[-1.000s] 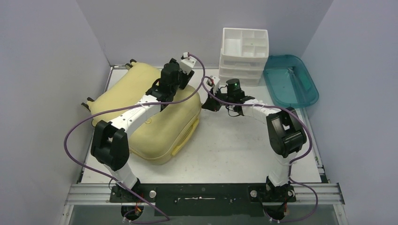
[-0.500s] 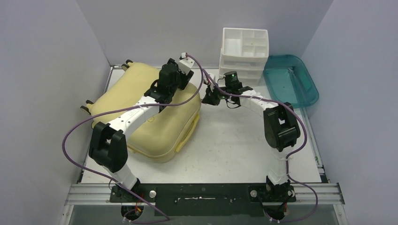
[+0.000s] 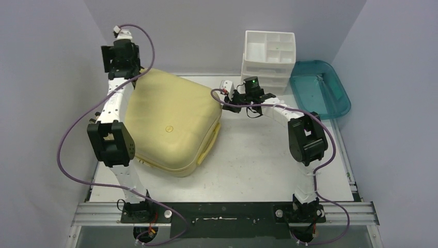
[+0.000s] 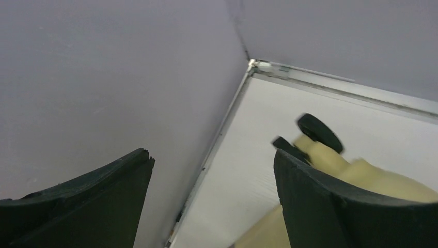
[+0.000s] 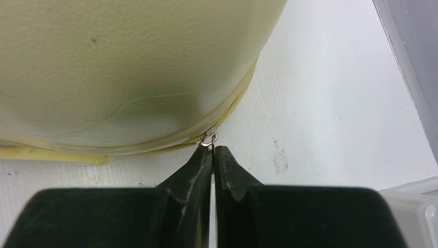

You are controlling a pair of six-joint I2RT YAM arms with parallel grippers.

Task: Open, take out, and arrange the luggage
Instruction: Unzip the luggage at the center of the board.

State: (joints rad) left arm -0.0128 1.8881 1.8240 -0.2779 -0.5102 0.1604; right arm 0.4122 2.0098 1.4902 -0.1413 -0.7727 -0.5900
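The luggage [image 3: 170, 121] is a large pale-yellow hard-shell suitcase lying flat and closed on the left half of the table. My left gripper [image 3: 123, 64] is raised over its back left corner, close to the wall. In the left wrist view this gripper [image 4: 212, 157] is open with nothing between its fingers, and a black wheel [image 4: 319, 133] of the luggage [image 4: 372, 178] shows beyond the right finger. My right gripper [image 3: 227, 95] is at the suitcase's back right corner. In the right wrist view it [image 5: 213, 149] is shut on the small metal zipper pull [image 5: 210, 138] at the seam of the luggage [image 5: 129, 67].
A white drawer organizer [image 3: 268, 59] stands at the back, right of my right gripper. A teal plastic tray [image 3: 319, 88] lies at the back right. Grey walls enclose the left, back and right. The table's metal edge rail [image 4: 206, 160] runs under my left gripper.
My left arm has lifted off the suitcase lid, swung to the back left corner and opened. The suitcase still lies flat. My right gripper has moved slightly back along the seam, still shut.
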